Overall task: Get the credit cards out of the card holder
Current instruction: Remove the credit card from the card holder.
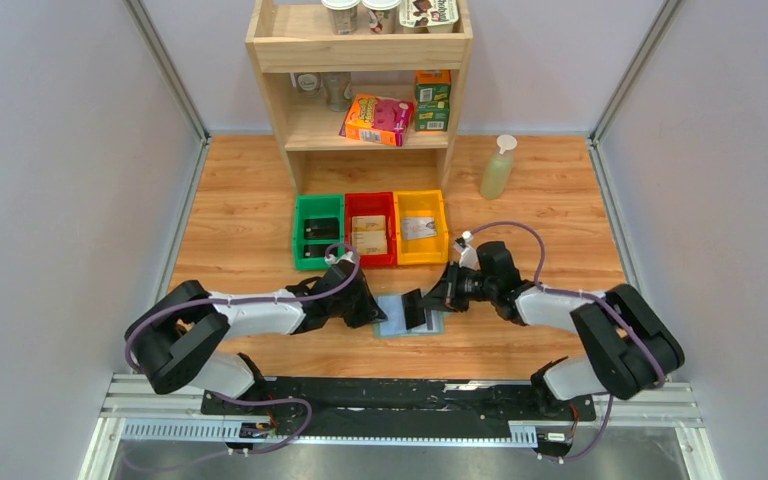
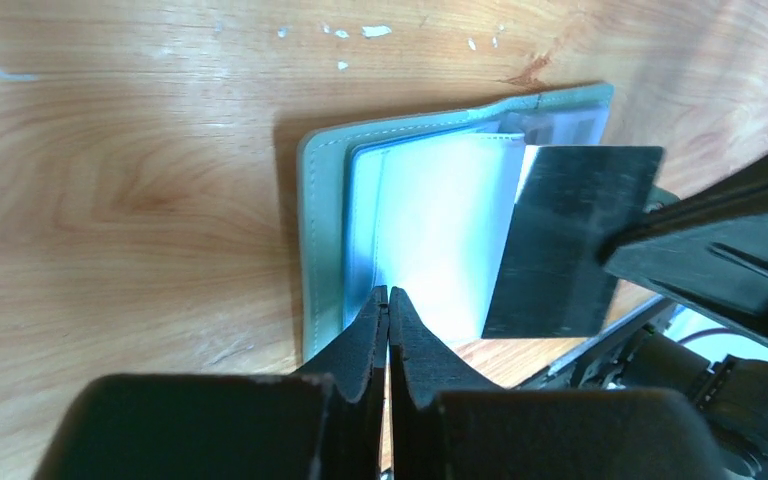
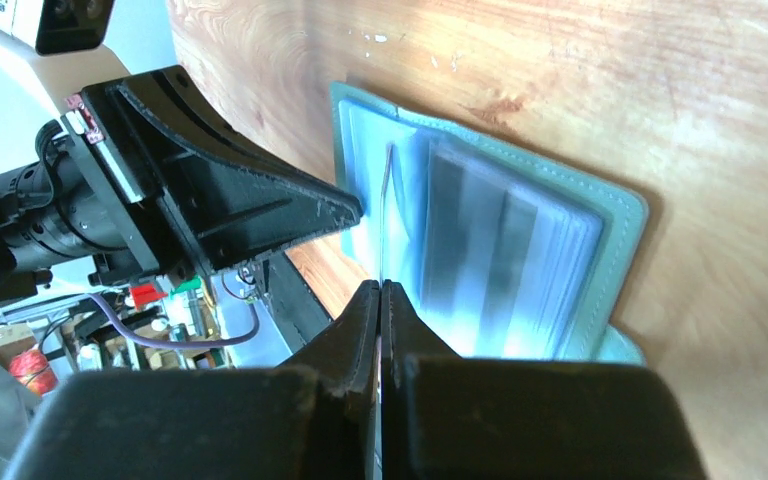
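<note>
The card holder (image 1: 392, 318) lies open on the wooden table between the arms, pale blue-grey inside up; it also shows in the left wrist view (image 2: 410, 220) and the right wrist view (image 3: 520, 240). My left gripper (image 2: 388, 292) is shut, with its tips on the holder's pale inner page near its left edge (image 1: 372, 305). My right gripper (image 3: 381, 285) is shut on a black credit card (image 2: 570, 240), held on edge just above the holder's right half (image 1: 415, 308). In the right wrist view the card (image 3: 385, 200) shows only edge-on. More cards sit in the holder's sleeves (image 3: 480, 250).
Green (image 1: 297, 232), red (image 1: 348, 230) and yellow (image 1: 443, 228) bins stand in a row just behind the holder, each with something flat inside. A wooden shelf (image 1: 360, 90) with boxes and cups is at the back. A soap bottle (image 1: 497, 168) stands at the back right.
</note>
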